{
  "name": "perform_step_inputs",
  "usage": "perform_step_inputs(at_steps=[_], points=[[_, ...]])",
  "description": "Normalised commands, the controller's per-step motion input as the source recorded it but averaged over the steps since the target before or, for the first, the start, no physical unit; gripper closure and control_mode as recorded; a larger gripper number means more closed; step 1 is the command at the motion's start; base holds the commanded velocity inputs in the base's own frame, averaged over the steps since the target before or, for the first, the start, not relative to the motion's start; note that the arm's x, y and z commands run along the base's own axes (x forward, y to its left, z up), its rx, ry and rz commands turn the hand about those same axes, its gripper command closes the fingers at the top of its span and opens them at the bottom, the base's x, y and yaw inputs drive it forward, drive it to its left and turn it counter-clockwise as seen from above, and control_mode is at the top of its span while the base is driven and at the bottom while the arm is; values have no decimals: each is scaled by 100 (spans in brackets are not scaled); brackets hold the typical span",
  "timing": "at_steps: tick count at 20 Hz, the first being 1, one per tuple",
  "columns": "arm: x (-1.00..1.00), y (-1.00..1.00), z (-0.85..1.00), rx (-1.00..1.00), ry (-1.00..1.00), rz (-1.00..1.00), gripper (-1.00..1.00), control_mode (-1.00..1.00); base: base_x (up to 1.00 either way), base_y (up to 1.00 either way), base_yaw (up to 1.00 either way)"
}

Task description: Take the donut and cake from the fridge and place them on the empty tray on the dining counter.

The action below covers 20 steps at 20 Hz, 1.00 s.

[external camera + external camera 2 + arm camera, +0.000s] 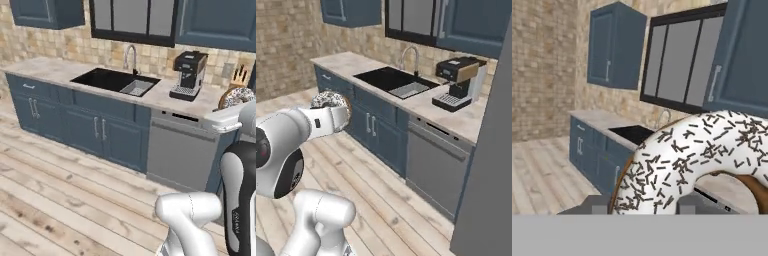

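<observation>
black sink (116, 81), coffee machine (188, 75), dishwasher (179, 156)

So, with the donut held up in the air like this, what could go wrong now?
1. The gripper holds the donut by one side, high above the wooden floor; it may slip and fall.
2. The donut fills much of the hand view, so aiming the placement may be harder.

Wall counter (60, 70) with sink (116, 81) set in it; faucet (131, 57) behind the sink; coffee machine (189, 75) on the counter right of the sink; dishwasher (179, 155) below it. Donut (331, 102) held in gripper (338, 117), before the counter.
</observation>
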Motion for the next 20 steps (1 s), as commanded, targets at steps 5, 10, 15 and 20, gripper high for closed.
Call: perform_step_inputs(at_steps=[5,10,15,20], points=[[0,0,0,0,0,0,100,100,0,0,100],[0,0,0,0,0,0,100,100,0,0,100],[0,0,0,0,0,0,100,100,2,0,100],[0,0,0,0,0,0,100,100,52,-38,80]])
